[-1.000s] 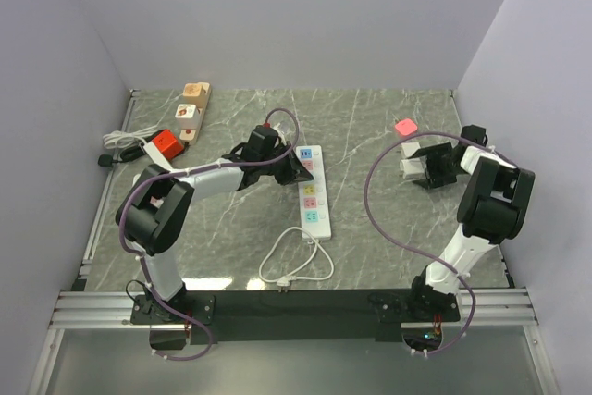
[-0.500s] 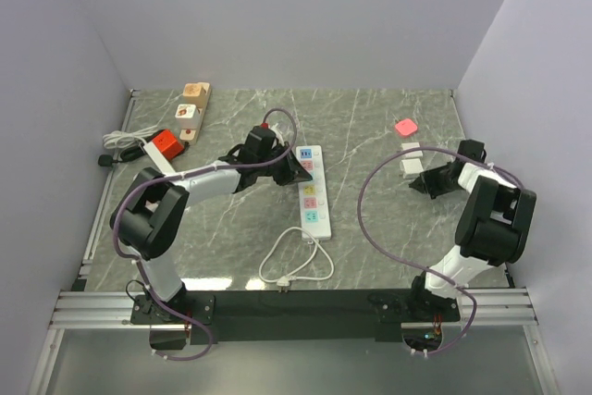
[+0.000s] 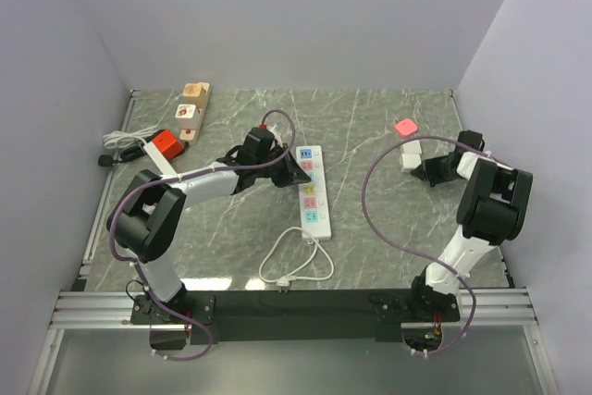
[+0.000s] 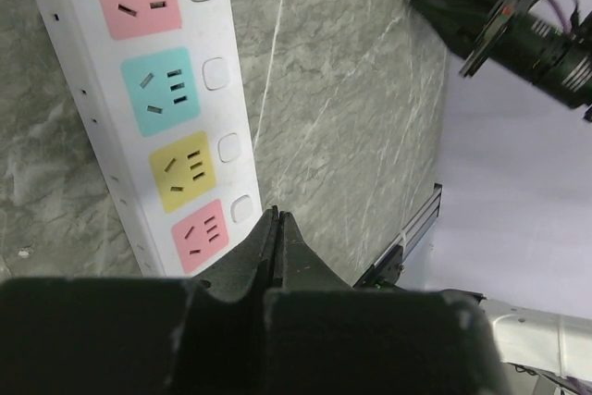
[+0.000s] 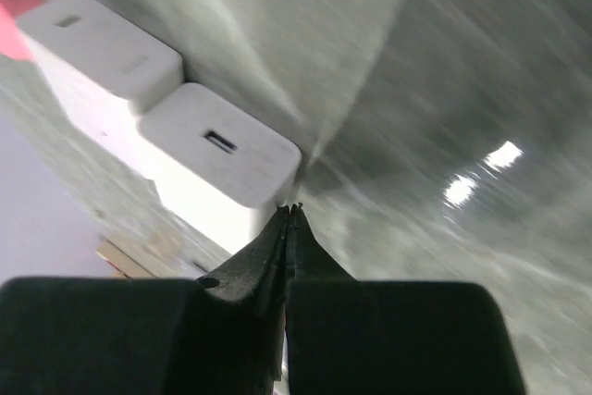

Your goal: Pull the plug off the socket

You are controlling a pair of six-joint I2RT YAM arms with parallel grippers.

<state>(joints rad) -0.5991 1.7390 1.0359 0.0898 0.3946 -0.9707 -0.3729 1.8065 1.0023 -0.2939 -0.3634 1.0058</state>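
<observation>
At the far left of the top view lies a small black plug (image 3: pixel 105 160) on a thin black cord that runs toward an orange-red socket block (image 3: pixel 167 143); how the cord's other end meets the block is too small to tell. My left gripper (image 3: pixel 298 166) is shut with nothing in it, far from the plug, its tips (image 4: pixel 277 215) over the edge of a white power strip (image 4: pixel 83 90) with coloured sockets. My right gripper (image 3: pixel 426 171) is also shut and holds nothing, its tips (image 5: pixel 290 208) against the corner of a white adapter (image 5: pixel 222 150). Neither wrist view shows the plug.
A second white adapter (image 5: pixel 97 48) lies beside the first, and a pink piece (image 3: pixel 404 126) lies behind them. A wooden socket strip (image 3: pixel 194 106) sits at the back left beside a coiled white cord (image 3: pixel 120 139). The white strip's cord (image 3: pixel 296 265) loops near the front rail.
My right gripper went from open around the white adapters to shut at their near side. The left arm shifted only slightly.
</observation>
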